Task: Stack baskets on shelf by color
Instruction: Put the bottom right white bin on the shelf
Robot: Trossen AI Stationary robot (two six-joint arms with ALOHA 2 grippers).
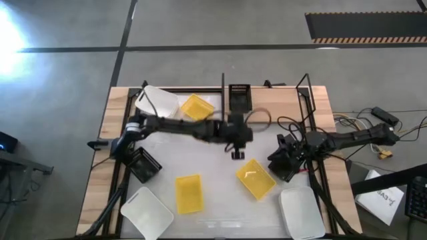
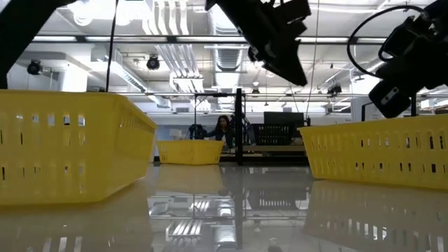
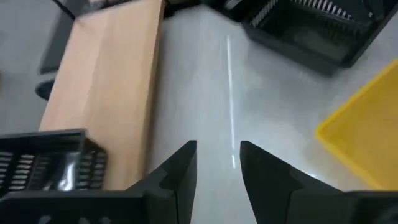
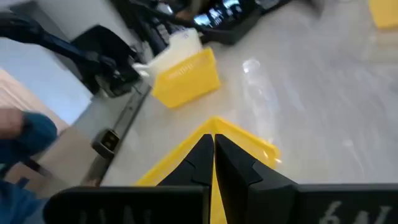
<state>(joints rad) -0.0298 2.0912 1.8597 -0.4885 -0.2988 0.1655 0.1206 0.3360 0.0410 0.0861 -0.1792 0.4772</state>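
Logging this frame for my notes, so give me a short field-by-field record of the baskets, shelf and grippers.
yellow baskets: three; one at the far side, one at the near side, one near centre
white baskets: three; far-left, near-left, near-right
black baskets: three; one far centre, one at the left, one at the right
shelf: pale wood board, a black basket on its visible part
left gripper: open, empty, over mid-table
right gripper: shut, empty, at the right by the centre yellow basket
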